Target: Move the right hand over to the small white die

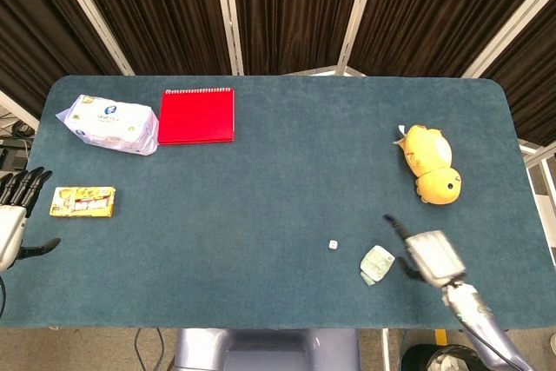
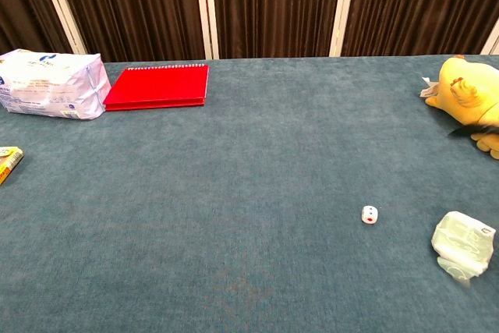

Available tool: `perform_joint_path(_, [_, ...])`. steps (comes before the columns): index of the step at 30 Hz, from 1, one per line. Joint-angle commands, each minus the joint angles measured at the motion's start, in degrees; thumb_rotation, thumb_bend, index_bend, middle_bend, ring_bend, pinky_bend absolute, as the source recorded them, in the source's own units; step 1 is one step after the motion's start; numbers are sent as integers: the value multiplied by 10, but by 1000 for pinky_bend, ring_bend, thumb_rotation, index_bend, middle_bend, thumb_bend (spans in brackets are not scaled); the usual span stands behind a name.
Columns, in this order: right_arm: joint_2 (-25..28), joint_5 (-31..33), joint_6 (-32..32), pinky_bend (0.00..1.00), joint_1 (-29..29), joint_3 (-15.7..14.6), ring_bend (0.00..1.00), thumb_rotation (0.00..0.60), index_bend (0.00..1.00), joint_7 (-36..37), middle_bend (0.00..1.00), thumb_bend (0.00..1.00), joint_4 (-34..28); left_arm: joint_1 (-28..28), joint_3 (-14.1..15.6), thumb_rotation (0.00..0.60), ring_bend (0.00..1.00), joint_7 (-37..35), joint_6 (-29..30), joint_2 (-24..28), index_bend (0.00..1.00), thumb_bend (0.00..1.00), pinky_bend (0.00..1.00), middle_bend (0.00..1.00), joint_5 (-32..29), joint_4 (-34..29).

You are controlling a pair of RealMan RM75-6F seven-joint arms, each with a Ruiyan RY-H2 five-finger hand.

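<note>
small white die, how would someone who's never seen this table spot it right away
On the blue-green table, look along the near edge, right of centre, well in front of the yellow plush duck. There the small white die sits alone on bare cloth, just left of a crumpled pale green packet. It is the tiniest thing there: a crisp white cube with dots, not soft or wrinkled like the packet.

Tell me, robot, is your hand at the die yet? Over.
Right hand empty, short of the die. Left hand idle at table edge. Crumpled wrapper lies between hand and die.
</note>
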Motion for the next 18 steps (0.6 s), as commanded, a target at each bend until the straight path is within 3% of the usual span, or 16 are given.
perform_joint_path(1, [-18,42,-75,1000,50,-1,830,600,4,-34,880,480,-27,-2,-1,600,0,3,-4,-1,0,0,0,0,-7,1])
perform_joint_path(18, [-65,104,-124,1000,99,-5,830,600,20,-96,880,482,-23,-4,2,600,0,20,-8,-9,0,0,0,0,-12,2])
